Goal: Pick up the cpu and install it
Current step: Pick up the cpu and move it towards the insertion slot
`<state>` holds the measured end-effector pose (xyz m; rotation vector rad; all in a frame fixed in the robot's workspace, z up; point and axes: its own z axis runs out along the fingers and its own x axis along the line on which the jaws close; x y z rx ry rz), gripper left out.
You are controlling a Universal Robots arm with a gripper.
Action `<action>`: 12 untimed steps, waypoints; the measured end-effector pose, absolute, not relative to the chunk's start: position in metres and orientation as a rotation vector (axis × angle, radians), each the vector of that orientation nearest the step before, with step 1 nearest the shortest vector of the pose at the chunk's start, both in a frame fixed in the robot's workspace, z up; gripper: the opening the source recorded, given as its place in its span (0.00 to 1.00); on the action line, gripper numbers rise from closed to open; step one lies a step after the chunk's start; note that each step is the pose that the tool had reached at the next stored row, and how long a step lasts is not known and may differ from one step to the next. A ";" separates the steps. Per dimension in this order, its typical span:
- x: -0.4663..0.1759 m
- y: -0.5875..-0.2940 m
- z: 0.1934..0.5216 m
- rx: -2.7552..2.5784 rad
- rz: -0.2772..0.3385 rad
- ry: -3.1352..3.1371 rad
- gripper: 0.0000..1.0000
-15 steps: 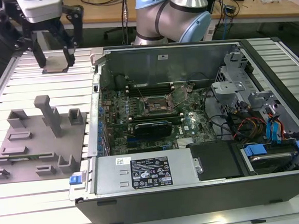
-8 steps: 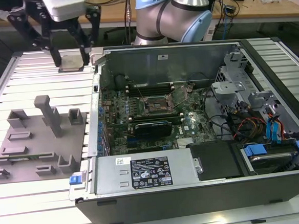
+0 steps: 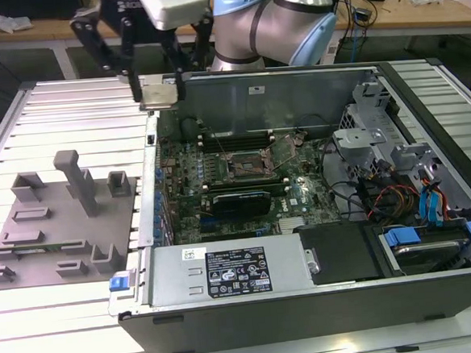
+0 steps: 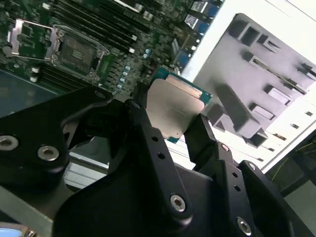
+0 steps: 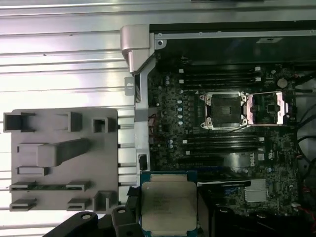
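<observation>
1. The end effector [image 3: 159,90] is clenched on the cpu [image 3: 159,97], gripping its edges.
2. The cpu hangs flat, raised above the case [image 3: 294,91] rim.
3. Inside the case, the socket [image 3: 243,166] stands open.
4. A grey fixture [image 3: 60,213] lies beside the case on the bench [image 3: 53,108].

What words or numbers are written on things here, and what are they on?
No text reads clearly here.
On the power supply box, the big label: print too small.
Beside it, the small white sticker: too small.
On the case wall, the wall sticker: blurred.
On the cpu, held in the gripper: faint print, blurred.
On the motherboard, the white logo: too blurred.
</observation>
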<state>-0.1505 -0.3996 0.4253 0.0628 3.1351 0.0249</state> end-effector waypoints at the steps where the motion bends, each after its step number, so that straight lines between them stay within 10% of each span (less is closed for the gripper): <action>1: -0.146 -0.400 0.425 0.063 0.025 3.135 0.55; 12: -0.088 -0.400 0.425 0.063 0.025 3.138 0.55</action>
